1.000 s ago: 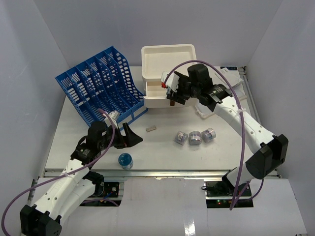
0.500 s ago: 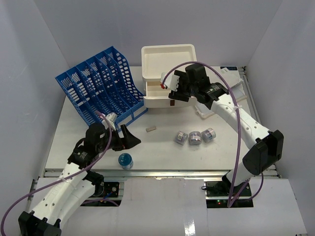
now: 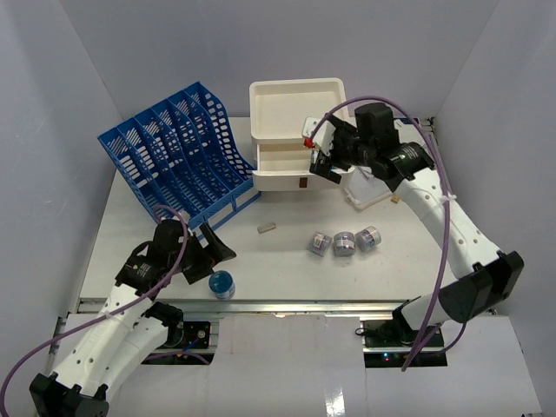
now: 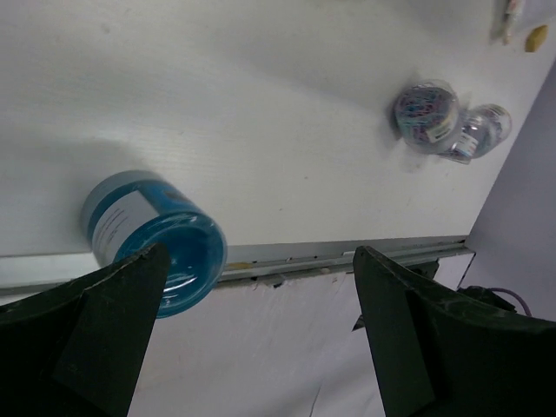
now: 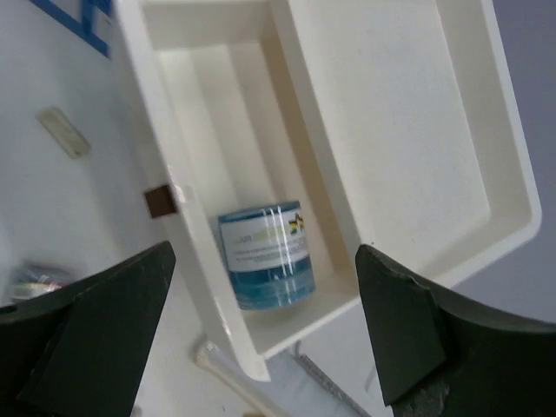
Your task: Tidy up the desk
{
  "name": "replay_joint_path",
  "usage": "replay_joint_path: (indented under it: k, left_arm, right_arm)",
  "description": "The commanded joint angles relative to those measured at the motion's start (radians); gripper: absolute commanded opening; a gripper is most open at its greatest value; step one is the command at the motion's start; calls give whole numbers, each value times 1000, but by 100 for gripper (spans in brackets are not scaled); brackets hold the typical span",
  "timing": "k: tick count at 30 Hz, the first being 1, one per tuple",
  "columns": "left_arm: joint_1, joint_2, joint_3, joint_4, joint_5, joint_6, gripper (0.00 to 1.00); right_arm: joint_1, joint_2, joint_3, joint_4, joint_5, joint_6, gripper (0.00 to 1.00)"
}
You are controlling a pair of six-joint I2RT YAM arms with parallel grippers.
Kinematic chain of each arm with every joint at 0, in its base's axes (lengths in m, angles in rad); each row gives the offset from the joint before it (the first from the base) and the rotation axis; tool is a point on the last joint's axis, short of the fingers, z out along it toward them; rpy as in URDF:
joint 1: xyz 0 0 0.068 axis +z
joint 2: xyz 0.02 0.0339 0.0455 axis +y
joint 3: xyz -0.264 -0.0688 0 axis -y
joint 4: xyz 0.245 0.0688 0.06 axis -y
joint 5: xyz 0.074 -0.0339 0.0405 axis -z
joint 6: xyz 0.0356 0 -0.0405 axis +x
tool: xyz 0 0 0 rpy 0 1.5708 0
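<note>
Both arms have shifted: the right gripper (image 3: 319,158) has drawn back to over the right end of the open drawer (image 3: 280,162), and the left gripper (image 3: 213,258) has slid down toward the near edge, closer to the blue jar (image 3: 221,284).

Both sets of fingers are spread wide with nothing between them. In the right wrist view a second jar (image 5: 265,256) lies on its side inside the drawer, clear of the fingers. In the left wrist view the blue jar sits just beside one finger, not yet between the two.

The desk (image 3: 287,261) lies under everything, with its metal rail (image 3: 287,305) along the near edge by the arm bases. It looks heavy and stiff, a fixed surface rather than something to grip, so the handling falls to the loose items on it. Its top looks smooth, so round jars may skid or roll if nudged from one side.

The blue jar stands close to the rail, so a careless push could send it off. It looks rigid and light, best taken across its round wall.

Three small jars (image 3: 344,242) and a tan block (image 3: 267,228) are left in the middle, near the blue rack (image 3: 178,152).
</note>
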Motion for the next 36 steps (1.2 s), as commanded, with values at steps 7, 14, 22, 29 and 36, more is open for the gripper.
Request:
replay_joint_path:
  k: [7, 14, 22, 29, 36]
  left_arm:
    - [5, 49, 68, -207, -22, -77, 98]
    - [5, 166, 120, -241, -13, -22, 98]
    - [5, 220, 152, -330, -44, -14, 98]
    - [-7, 308, 118, -305, -23, -3, 98]
    - [-24, 394, 84, -199, 38, 37, 96]
  right_arm:
    - [-48, -438, -509, -41, -529, 53, 93]
    - [-124, -550, -703, -31, -613, 43, 94]
    - [-177, -582, -780, -24, -692, 32, 94]
    - [-200, -581, -817, -13, -739, 27, 94]
    - [-205, -578, -843, -15, -747, 11, 94]
